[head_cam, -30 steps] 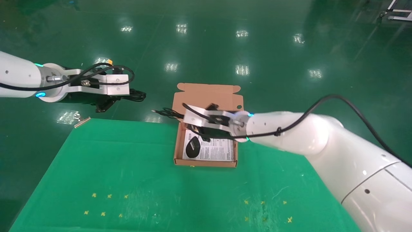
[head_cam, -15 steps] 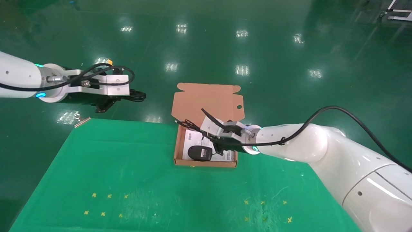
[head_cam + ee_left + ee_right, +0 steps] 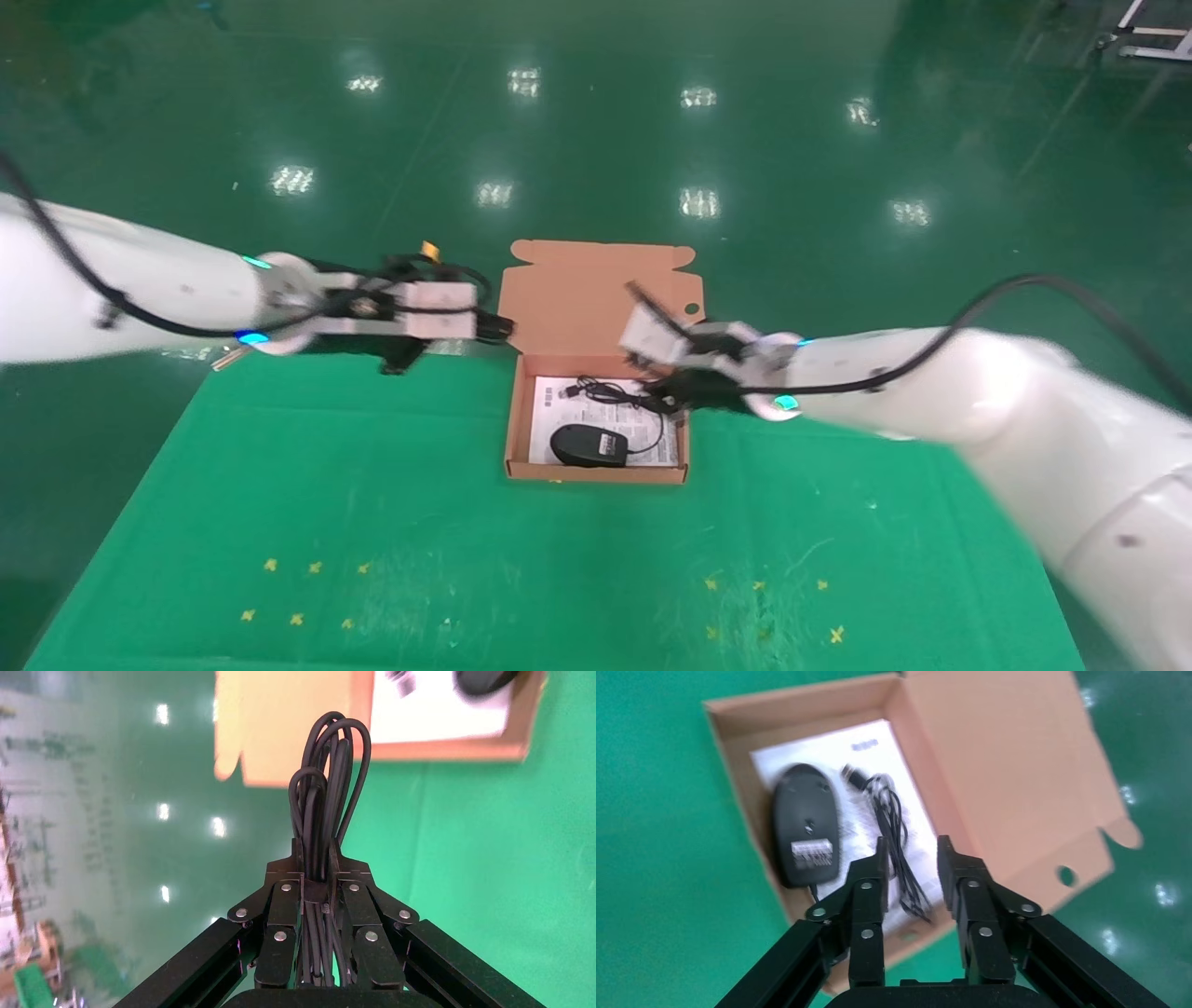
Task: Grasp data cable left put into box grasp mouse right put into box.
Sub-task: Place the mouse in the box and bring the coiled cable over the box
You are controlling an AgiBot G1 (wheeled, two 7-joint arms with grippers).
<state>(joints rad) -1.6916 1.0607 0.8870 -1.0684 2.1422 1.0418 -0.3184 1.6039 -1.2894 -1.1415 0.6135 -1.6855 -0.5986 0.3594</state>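
The box (image 3: pixel 596 474) stands open at the table's far middle, its flap lid up at the back. The mouse (image 3: pixel 589 445) lies on its back on the white sheet, its cord (image 3: pixel 616 395) loose beside it. My right gripper (image 3: pixel 672 391) is open and empty over the box's right wall; in the right wrist view it (image 3: pixel 912 857) hovers above the mouse (image 3: pixel 805 822) and cord (image 3: pixel 891 822). My left gripper (image 3: pixel 486 326) is shut on the data cable (image 3: pixel 327 776) just left of the box's back corner, above the table's far edge.
The green cloth table (image 3: pixel 372 522) carries small yellow cross marks (image 3: pixel 315 567) near the front. Beyond its far edge is the shiny green floor (image 3: pixel 792 140). The lid (image 3: pixel 596 298) has a round hole (image 3: pixel 692 308).
My right gripper let go of the mouse's cord and drew back to the right, with the cord now in the box. My left arm moved right to the box with the data cable.
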